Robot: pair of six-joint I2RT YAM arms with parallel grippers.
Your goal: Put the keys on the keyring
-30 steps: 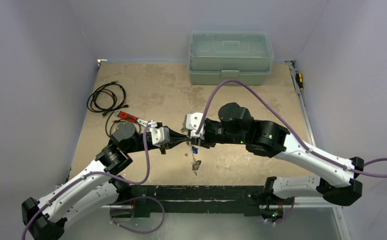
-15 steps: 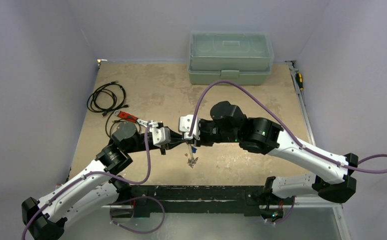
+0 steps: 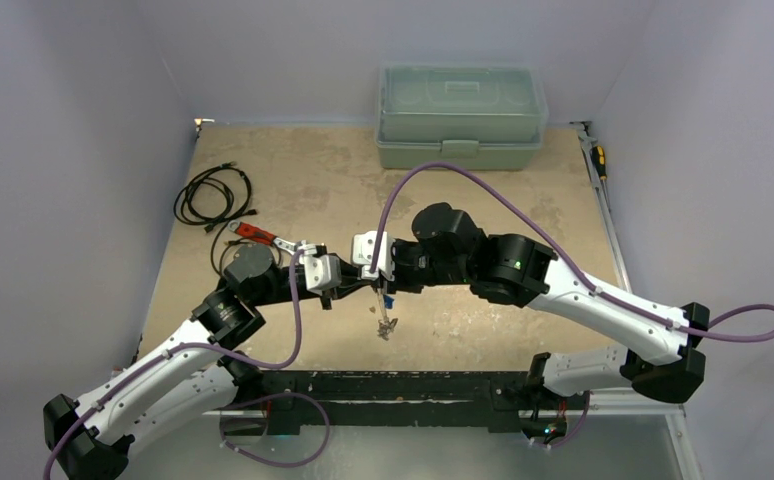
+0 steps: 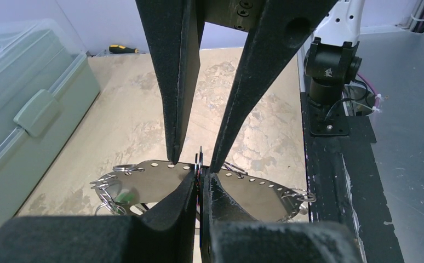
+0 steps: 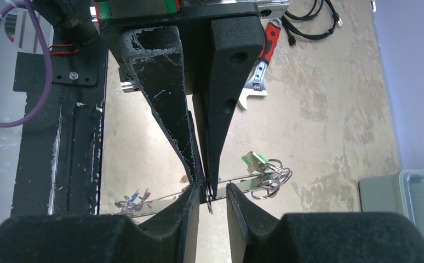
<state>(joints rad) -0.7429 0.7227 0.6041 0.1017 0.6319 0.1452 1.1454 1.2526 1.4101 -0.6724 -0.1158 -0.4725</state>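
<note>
**Two tools meet over the hanging keys**

Both tools stand tip to tip above the middle of the desk (image 3: 293, 180). Compared with a second ago, the right tool (image 5: 208, 189) is a little lower, still tip to tip with the left tool (image 4: 199, 178). Its jaws are narrower than before, but a gap remains between them, so it is open and grips nothing that I can see. The left tool is closed tight on a thin metal edge, which I judge to be the keyring (image 4: 199, 158). The keys (image 3: 386, 322) hang just below the two tools, above the desk, and have shifted a little left. I judge that the right tool prepares to take the ring, so threading is near but not done.

The fingers are matte black wedges, and those of the left tool have white scuffs. Under them runs a flat shiny strip (image 4: 155, 167) with a row of small holes. It has round wire rings and a green tag (image 5: 255, 159) at one end, and blue and red pieces at the other. The desk is tan and mottled.
</note>
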